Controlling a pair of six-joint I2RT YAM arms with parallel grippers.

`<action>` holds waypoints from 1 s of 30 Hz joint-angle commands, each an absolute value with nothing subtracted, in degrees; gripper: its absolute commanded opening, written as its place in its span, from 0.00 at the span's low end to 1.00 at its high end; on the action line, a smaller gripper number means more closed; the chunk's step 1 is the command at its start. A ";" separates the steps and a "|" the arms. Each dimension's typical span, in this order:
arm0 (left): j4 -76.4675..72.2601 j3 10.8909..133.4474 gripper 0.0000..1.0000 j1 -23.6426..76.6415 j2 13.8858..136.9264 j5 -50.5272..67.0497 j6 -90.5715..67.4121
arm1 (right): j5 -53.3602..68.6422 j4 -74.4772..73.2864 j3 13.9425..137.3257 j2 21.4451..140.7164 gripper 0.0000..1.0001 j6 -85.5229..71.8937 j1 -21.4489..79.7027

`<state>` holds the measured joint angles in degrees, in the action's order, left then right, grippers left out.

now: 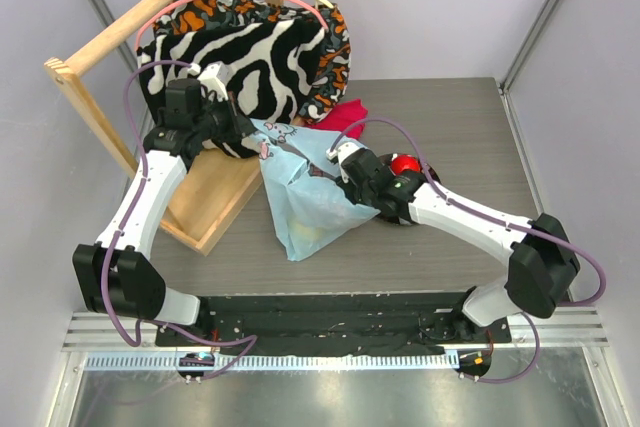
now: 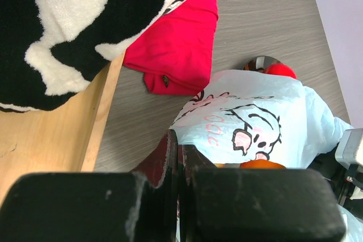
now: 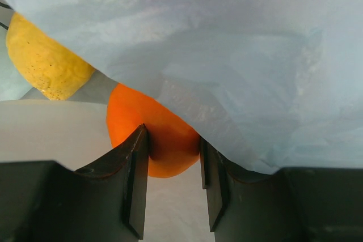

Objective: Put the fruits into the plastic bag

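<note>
The light-blue plastic bag (image 1: 310, 202) lies in the middle of the table with its mouth lifted. My left gripper (image 1: 256, 143) is shut on the bag's rim (image 2: 180, 131) and holds it up. My right gripper (image 1: 347, 173) reaches into the bag's mouth, shut on the orange (image 3: 153, 134); the orange also shows in the left wrist view (image 2: 261, 164). A yellow fruit (image 3: 45, 60) lies inside the bag (image 3: 255, 55), below the orange. The red apple (image 1: 404, 164) sits on the dark plate (image 1: 432, 175) behind my right arm. The grapes and the bunch of little balls are hidden.
A red cloth (image 1: 345, 114) lies behind the bag. Zebra-striped fabric (image 1: 250, 57) hangs on a wooden rack (image 1: 210, 207) at the back left, close to my left arm. Grey walls enclose the table.
</note>
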<state>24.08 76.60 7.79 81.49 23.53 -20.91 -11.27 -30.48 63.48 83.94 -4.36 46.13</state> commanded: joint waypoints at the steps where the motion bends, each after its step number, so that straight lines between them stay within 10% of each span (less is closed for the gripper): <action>1: 22.68 78.66 0.00 7.47 80.60 23.38 -20.83 | -12.22 -26.81 63.46 82.18 0.11 -4.83 46.23; 14: 22.76 78.66 0.00 7.47 80.42 23.47 -20.83 | -11.52 -25.05 62.40 79.19 0.64 -5.01 46.23; 30: 22.76 78.75 0.00 7.47 80.16 23.64 -20.92 | -10.02 -19.69 62.84 71.72 0.65 -7.73 46.23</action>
<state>24.14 76.60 7.79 81.49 23.53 -20.91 -10.39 -25.12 61.69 76.62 -5.58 46.13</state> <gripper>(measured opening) 0.012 0.655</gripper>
